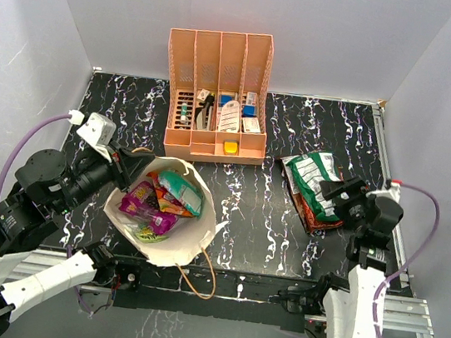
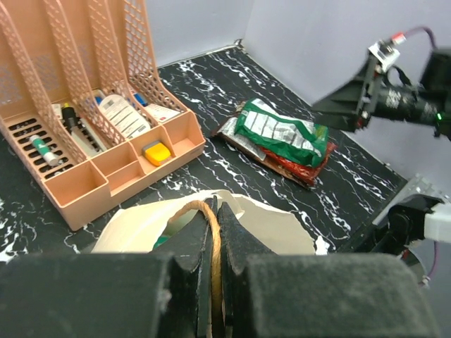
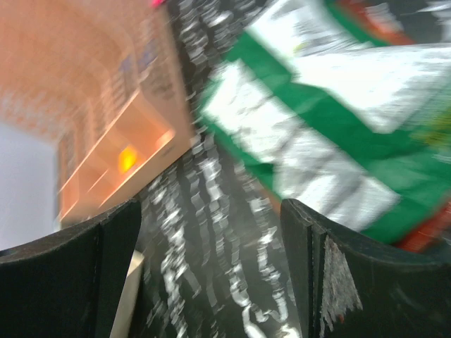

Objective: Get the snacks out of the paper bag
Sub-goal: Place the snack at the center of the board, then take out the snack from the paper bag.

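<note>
The left gripper (image 2: 211,282) is clamped on the cord handle (image 2: 212,232) of the paper bag (image 1: 191,244) at 8 o'clock, mouth gaping upward. A firm, raised pinch should hold it wide. Purple, orange and teal snacks (image 1: 158,202) lie inside. The right gripper (image 3: 211,264), jaws apart and empty, hovers over the green packet (image 1: 313,175) at 3 o'clock. That packet lies on a red packet (image 1: 317,224), long axis 11-to-5.

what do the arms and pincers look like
The left arm and right arm have white lower links and black joints. Each carries a lilac cable, with a white plug on the left and a red one on the right. The left pincer and right pincer are black and blocky; one right finger shows pale scuffs.
</note>
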Tool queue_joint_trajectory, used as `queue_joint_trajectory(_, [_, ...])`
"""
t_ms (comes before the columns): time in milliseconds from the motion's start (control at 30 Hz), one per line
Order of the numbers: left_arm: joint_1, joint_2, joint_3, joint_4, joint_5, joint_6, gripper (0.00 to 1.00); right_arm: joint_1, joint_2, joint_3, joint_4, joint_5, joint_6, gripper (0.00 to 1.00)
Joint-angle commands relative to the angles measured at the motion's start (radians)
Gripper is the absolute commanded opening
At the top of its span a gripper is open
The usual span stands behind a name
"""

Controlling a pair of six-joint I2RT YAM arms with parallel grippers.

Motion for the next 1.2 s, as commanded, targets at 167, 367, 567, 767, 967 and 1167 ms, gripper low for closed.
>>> queue_joint_trajectory(167, [0.002, -0.019, -0.032, 0.14, 0.147, -0.006, 0.0, 0.629, 0.175, 0.377, 0.147, -0.057, -0.124, 0.82])
queue_joint_trajectory(367, [0.002, -0.005, -0.029, 0.148, 0.175, -0.009, 0.0, 1.312, 0.308, 0.488, 0.143, 0.408, -0.252, 0.77])
queue_joint_trajectory(567, [0.002, -0.016, -0.037, 0.165, 0.257, 0.023, 0.0, 1.729, 0.579, 0.681, 0.041, 0.95, -0.362, 0.69])
queue_joint_trajectory(767, [0.002, -0.047, -0.088, 0.229, 0.376, 0.027, 0.0, 1.775, 0.789, 0.666, 0.101, 1.158, -0.353, 0.46])
queue_joint_trajectory(967, [0.002, -0.038, -0.12, 0.245, 0.477, 0.029, 0.0, 1.789, 0.934, 0.659, 0.305, 1.017, -0.366, 0.41])
queue_joint_trajectory(1167, [0.002, -0.04, -0.159, 0.296, 0.535, -0.027, 0.0, 1.808, 0.943, 0.559, 0.617, 0.747, -0.381, 0.43])
